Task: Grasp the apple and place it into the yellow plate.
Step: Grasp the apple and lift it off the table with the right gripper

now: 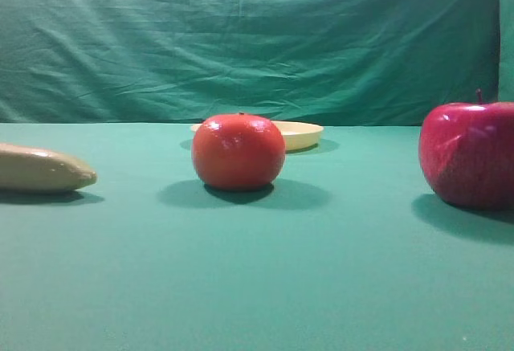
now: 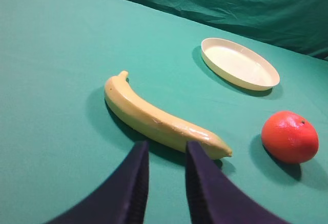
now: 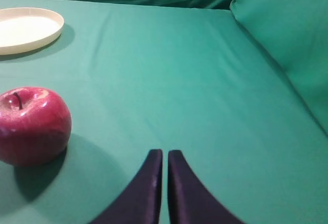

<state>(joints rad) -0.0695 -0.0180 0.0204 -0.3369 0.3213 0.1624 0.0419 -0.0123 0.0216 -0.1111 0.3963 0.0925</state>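
The apple [image 1: 470, 154] is deep red with a short dark stem and stands on the green cloth at the right edge of the high view. In the right wrist view the apple [image 3: 33, 125] is to the left of and a little ahead of my right gripper [image 3: 165, 155], which is shut, empty and apart from it. The yellow plate [image 1: 303, 136] lies far back, partly hidden behind an orange-red round fruit [image 1: 238, 152]. The plate also shows in the right wrist view [image 3: 51, 35] and the left wrist view [image 2: 233, 79]. My left gripper [image 2: 165, 149] is slightly open and empty, just short of a banana [image 2: 154, 119].
The banana [image 1: 44, 169] lies at the left of the table. The orange-red fruit [image 2: 289, 137] sits between banana and apple, in front of the plate. A green cloth backdrop [image 1: 257, 38] hangs behind, and a cloth-covered side wall [image 3: 287, 34] rises on the right.
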